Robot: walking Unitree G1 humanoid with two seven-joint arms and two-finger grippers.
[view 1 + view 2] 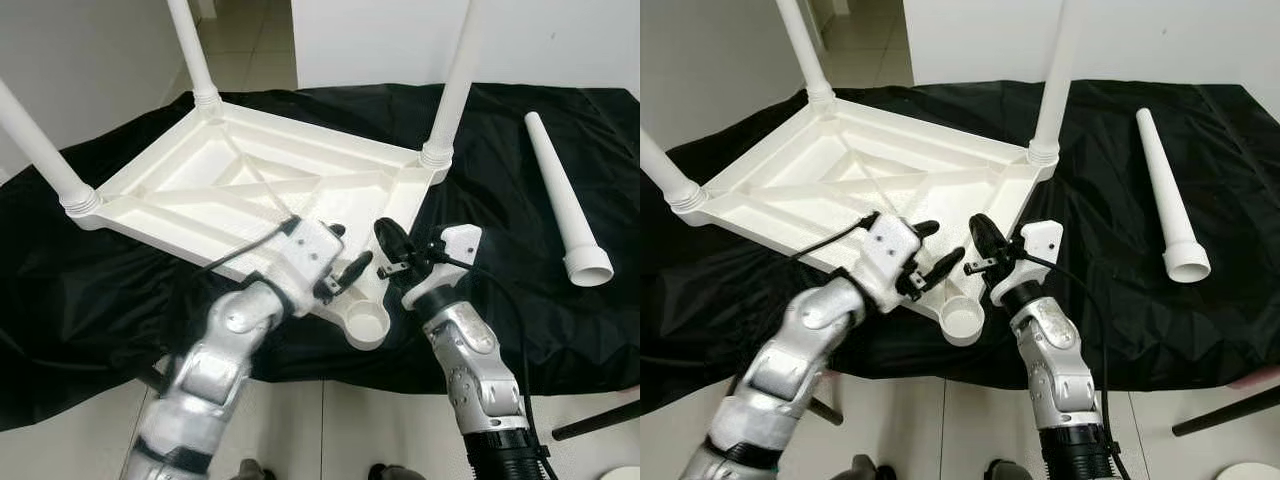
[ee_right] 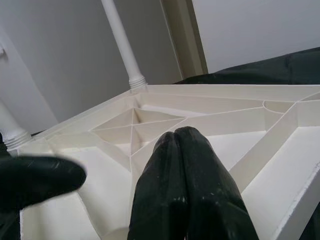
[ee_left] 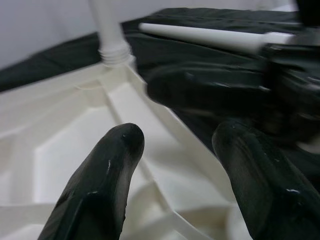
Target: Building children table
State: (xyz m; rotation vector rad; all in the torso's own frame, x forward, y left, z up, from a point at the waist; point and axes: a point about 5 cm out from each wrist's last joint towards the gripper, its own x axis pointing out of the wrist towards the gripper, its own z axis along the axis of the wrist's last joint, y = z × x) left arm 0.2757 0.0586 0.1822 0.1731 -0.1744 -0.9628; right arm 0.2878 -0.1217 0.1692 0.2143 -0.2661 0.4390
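Nearby, loose leg (image 1: pixel 568 206) lies on cloth (image 1: pixel 520 300) — apart.

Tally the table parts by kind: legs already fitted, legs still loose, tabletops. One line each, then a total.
Fitted legs: 3 — far left, far right, near left.
Loose legs: 1 — the leg lying on the black cloth.
Tabletops: 1 — the upside-down white tabletop, its near corner socket unfilled.
Total: 5 parts.
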